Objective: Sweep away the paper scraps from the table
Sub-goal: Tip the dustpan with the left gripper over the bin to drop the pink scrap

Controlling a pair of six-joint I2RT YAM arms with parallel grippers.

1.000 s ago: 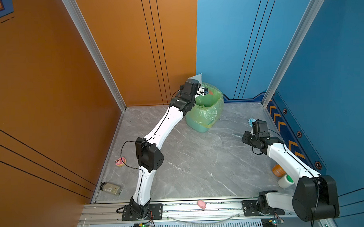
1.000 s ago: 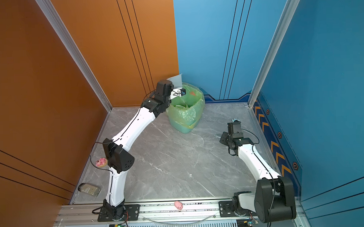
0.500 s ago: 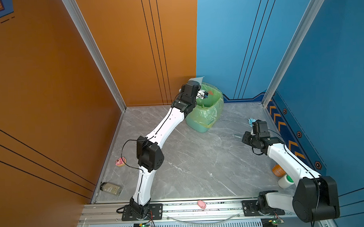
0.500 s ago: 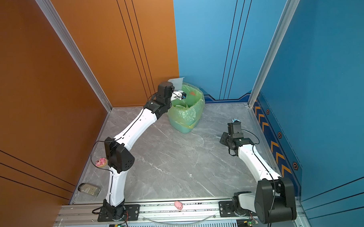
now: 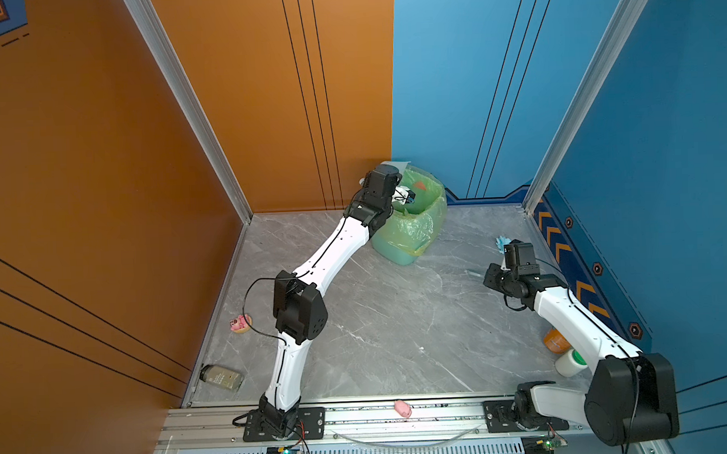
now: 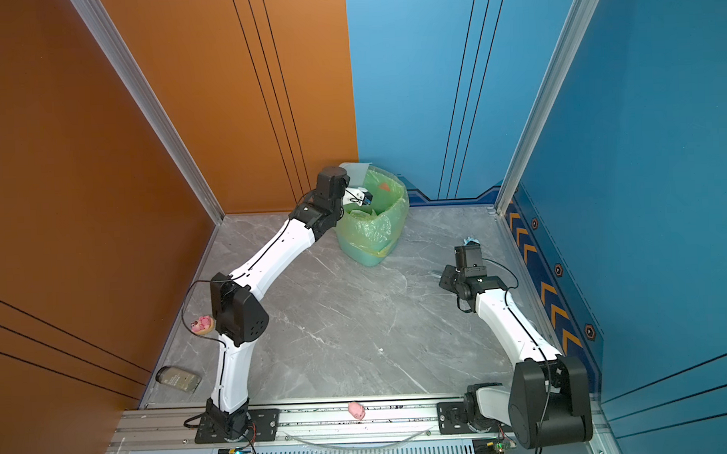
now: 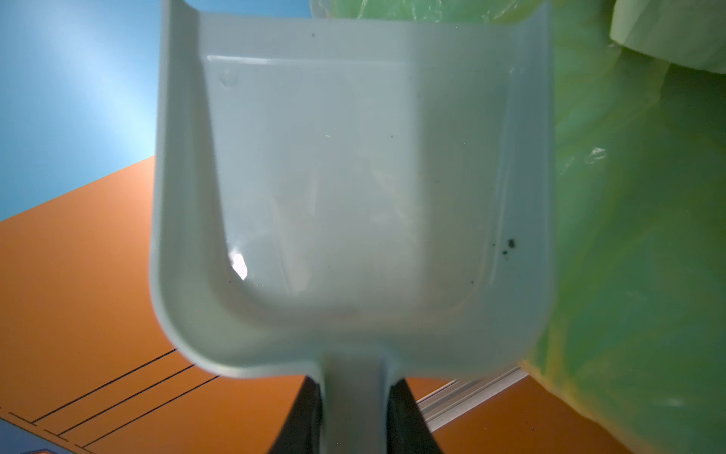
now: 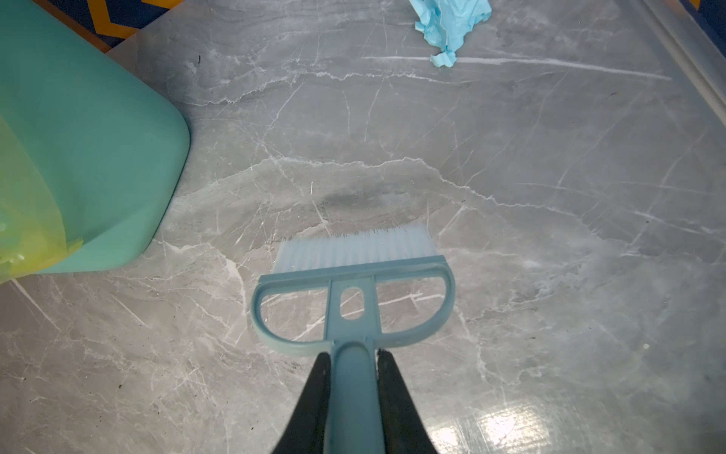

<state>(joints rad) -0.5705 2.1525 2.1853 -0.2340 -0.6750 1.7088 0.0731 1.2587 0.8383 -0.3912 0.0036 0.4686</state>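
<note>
Here: dustpan (image 7: 353, 177) pinched in left claw (image 7: 353, 383) above bin (image 5: 411, 222); brush (image 8: 353, 275) pinched in right claw (image 8: 353, 353). Blue paper scrap (image 8: 448, 19) at two o'clock on table (image 5: 378, 327). Risk: wedging it against side rail (image 8: 691, 74), dustpan far off.

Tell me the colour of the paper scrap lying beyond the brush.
The paper scrap is bright light blue, seen best in the right wrist view.

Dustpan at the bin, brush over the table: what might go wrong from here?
The left gripper holds the dustpan at the bin, close to its liner: pulling back may snag it. The blue paper scrap lies near the side rail of the table, beyond the brush in the right gripper; a sweep might wedge it there.
</note>
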